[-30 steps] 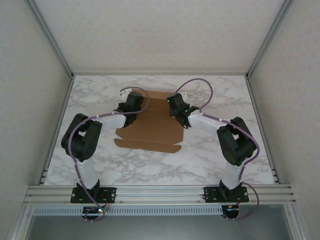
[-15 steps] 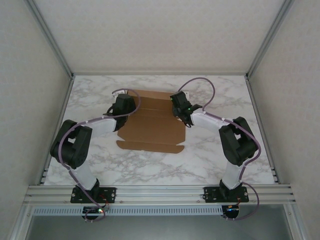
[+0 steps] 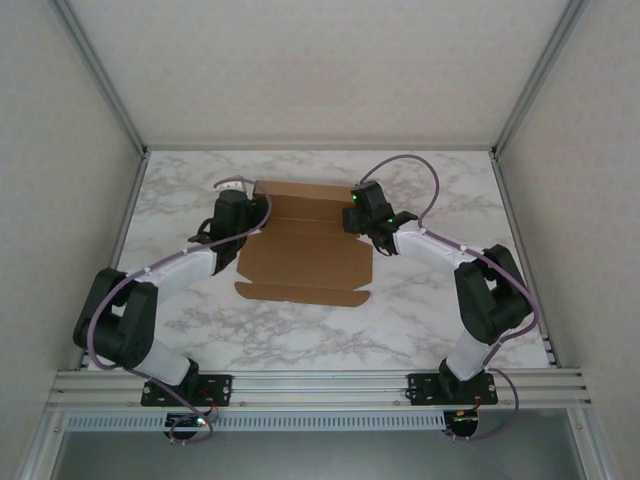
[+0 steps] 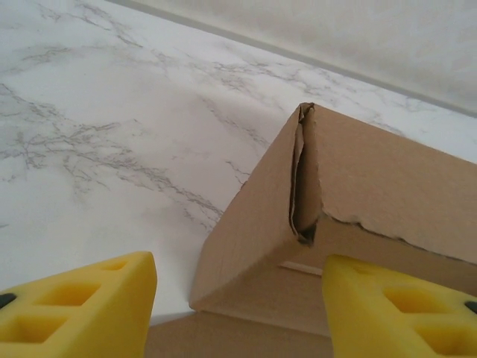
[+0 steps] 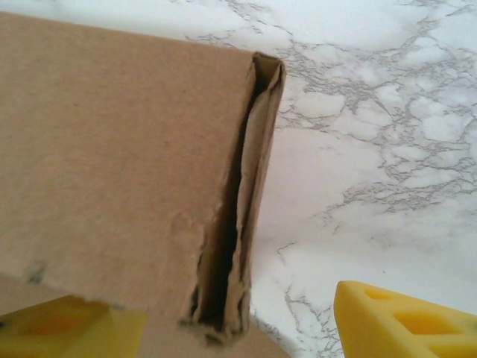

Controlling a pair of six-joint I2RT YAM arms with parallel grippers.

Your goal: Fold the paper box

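Seen from the top camera, two black-and-white arms reached in from the near edge of the white marble-patterned desk [image 3: 300, 330] toward its middle. Between them lay the plain brown cardboard paper box [image 3: 305, 255], only partly formed. It had a narrow flap lying flat on the near side, a broad base panel behind it, and a raised wall along the far side. The left gripper [image 3: 240, 205] sat at the far left corner of that wall and the right gripper [image 3: 362, 205] at the far right corner. From above, the gap between each pair of fingers could not be made out.

The wrist cameras showed it. The left gripper [image 4: 238, 313] was spread wide, and its yellow fingers [image 4: 82, 306] flanked the upright corner of the paper box [image 4: 253, 216], where two walls met at a gaping, ragged seam. The right gripper [image 5: 238, 328] was spread too, with one yellow finger [image 5: 402, 321] over bare marble and the other partly hidden behind the cardboard. The doubled, torn end of the wall stood between them. Whether any finger touched the cardboard could not be told.
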